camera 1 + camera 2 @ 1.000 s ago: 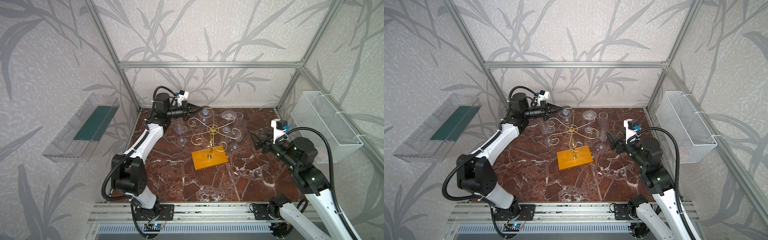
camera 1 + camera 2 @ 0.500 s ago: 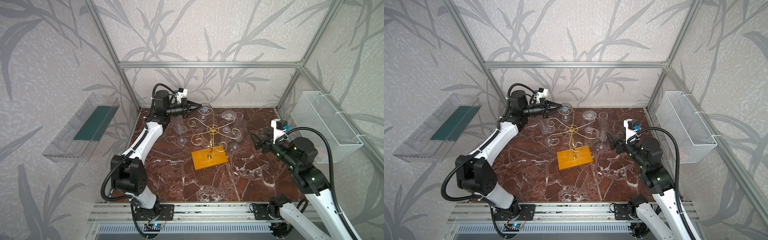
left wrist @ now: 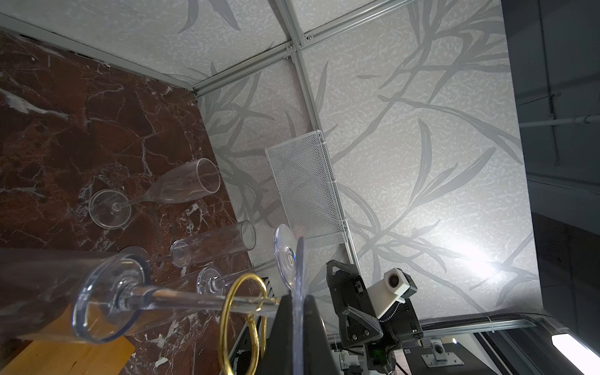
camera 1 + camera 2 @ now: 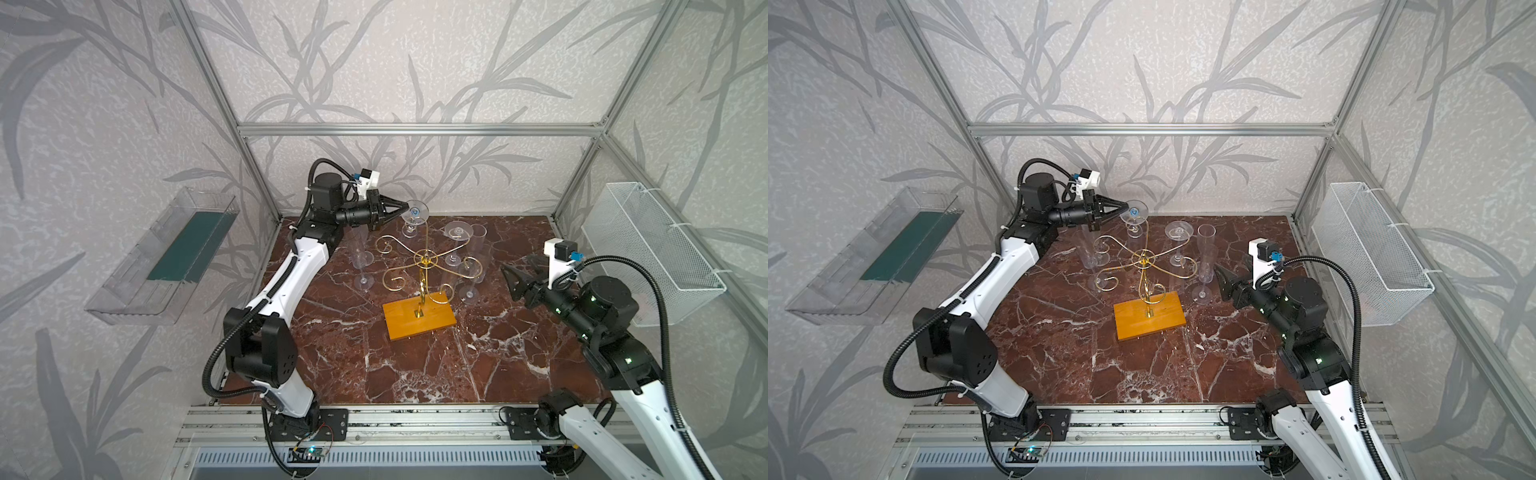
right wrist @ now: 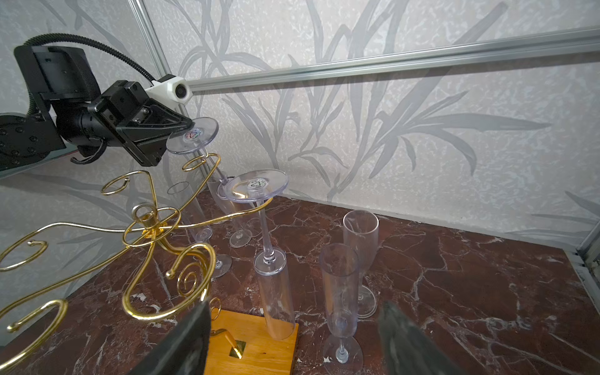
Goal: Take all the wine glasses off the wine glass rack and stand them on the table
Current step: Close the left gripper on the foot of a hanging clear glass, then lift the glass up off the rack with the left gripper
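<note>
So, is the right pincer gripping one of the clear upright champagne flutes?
No, the right pincer stands open and empty, and the nearest clear upright flute stands free ahead of it.

Gold wine glass rack (image 4: pixel 426 261) upright; clear wine glass (image 4: pixel 417 212) inverted, foot above spiral tip.

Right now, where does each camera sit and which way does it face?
Top views: above the front rail, looking down on the rack and table; both arms show.
Left wrist: on the left arm, looking along the left gripper, shut on the wine glass foot, toward the mesh basket.
Right wrist: on the right arm, looking past the open right gripper at the back wall.
Shared: both wrist views show the wine glass and rack.
</note>
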Motion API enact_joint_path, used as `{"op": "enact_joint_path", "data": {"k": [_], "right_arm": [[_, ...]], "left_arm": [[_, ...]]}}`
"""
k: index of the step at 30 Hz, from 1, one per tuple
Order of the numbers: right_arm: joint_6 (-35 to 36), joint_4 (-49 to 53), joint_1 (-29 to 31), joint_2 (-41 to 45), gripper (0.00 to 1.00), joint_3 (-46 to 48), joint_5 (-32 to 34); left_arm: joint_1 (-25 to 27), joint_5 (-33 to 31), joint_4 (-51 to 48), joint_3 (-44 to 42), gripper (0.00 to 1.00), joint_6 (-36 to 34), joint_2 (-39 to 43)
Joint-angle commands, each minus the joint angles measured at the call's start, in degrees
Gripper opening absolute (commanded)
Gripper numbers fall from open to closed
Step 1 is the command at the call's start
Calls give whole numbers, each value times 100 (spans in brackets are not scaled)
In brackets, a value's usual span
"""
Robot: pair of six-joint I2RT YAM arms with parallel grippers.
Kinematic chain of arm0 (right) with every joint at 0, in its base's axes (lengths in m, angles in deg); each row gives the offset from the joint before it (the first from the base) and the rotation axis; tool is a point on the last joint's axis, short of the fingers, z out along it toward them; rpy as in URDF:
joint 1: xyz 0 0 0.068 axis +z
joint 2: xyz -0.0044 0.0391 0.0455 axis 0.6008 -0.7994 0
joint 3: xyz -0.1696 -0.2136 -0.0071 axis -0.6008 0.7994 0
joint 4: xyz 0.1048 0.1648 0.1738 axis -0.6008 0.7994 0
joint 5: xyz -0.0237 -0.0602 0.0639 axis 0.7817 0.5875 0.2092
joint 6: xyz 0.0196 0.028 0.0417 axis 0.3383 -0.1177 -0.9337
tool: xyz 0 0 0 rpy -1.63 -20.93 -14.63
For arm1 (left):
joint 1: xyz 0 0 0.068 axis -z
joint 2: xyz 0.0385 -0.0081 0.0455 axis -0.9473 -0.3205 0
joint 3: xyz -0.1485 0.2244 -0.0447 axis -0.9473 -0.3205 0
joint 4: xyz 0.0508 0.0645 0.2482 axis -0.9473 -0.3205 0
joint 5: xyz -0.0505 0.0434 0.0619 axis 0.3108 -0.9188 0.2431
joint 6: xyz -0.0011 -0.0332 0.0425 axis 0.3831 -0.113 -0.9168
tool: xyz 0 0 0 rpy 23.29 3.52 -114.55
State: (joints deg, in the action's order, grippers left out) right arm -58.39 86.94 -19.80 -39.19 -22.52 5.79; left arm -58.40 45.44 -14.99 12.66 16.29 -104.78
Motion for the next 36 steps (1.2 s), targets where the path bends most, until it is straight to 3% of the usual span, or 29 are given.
{"op": "enact_joint_path", "data": {"k": [1,14,36], "right_arm": [[16,-17,-34,74,80,-73,-9],[-3,-46,-34,91,80,-22,-1],[-7,3,-34,161,80,11,16]], "left_arm": [[88,34,14,262,0,-48,-68],[160,207,-697,181,0,-571,294],[54,166,-925,-200,0,-671,746]]}}
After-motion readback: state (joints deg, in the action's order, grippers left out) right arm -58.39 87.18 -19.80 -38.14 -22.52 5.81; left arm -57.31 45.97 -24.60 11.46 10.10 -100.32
